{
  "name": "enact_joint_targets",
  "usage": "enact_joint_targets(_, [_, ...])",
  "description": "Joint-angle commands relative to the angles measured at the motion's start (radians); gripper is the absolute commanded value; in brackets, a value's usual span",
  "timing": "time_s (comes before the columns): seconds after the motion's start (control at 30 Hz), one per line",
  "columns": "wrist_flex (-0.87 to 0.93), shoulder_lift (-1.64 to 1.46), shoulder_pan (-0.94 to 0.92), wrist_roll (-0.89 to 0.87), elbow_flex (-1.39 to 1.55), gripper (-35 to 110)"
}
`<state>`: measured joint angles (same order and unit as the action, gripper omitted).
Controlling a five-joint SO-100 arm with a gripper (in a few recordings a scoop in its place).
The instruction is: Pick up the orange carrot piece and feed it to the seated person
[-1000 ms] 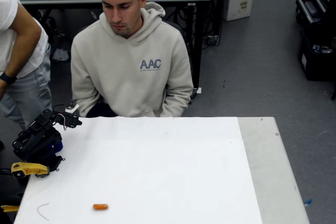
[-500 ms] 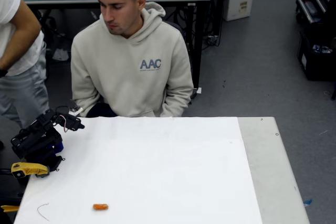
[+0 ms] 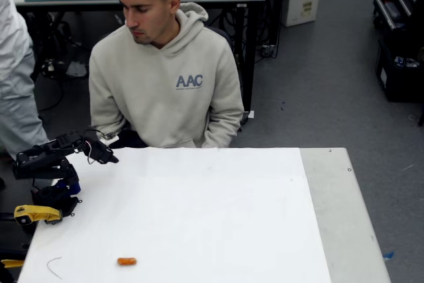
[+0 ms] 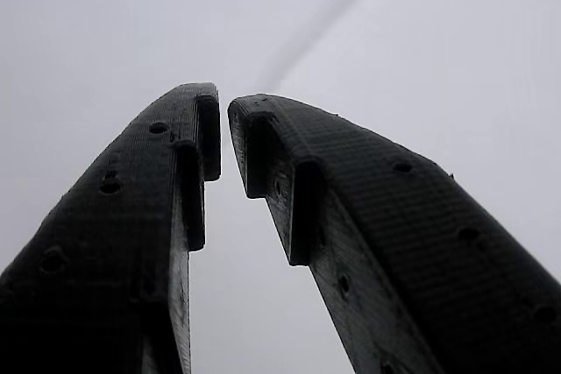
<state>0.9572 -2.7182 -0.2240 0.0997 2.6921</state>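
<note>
Opening stage of the pick: the reach toward the carrot has not yet brought the arm near it. In the fixed view the gripper (image 3: 108, 156) hangs above the far left corner of the white surface (image 3: 218, 217), close in front of the seated person (image 3: 165, 71). The orange carrot piece (image 3: 126, 261) lies flat on the surface near its front edge, well apart from the gripper, toward the camera and slightly to the right of it in that view. Nothing lies between the two.

In the wrist view the fingers (image 4: 175, 216) are drawn almost together, only a narrow slit left at the tips, and nothing is held between them; pale blurred surface lies beyond.

A yellow clamp-like tool (image 3: 36, 214) sits at the left edge of the surface, between the gripper and the carrot piece but off to the left of the direct path.

Judged from this layout, the next move calls for swinging the arm toward the front edge, spreading the fingers wider than the carrot piece, and lowering them astride it. Because the piece is small and rounded, it may roll if one finger touches first.
</note>
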Motion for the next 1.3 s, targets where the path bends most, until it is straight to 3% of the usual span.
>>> enact_joint_targets(0.0, [-0.058, 0.112, -0.083, 0.012, -0.109, -2])
enact_joint_targets(0.7, [-0.290, 0.851, -0.505, 0.017, -0.489, -2])
enact_joint_targets(1.27, [-0.275, 1.043, -0.828, 0.337, -0.707, -2])
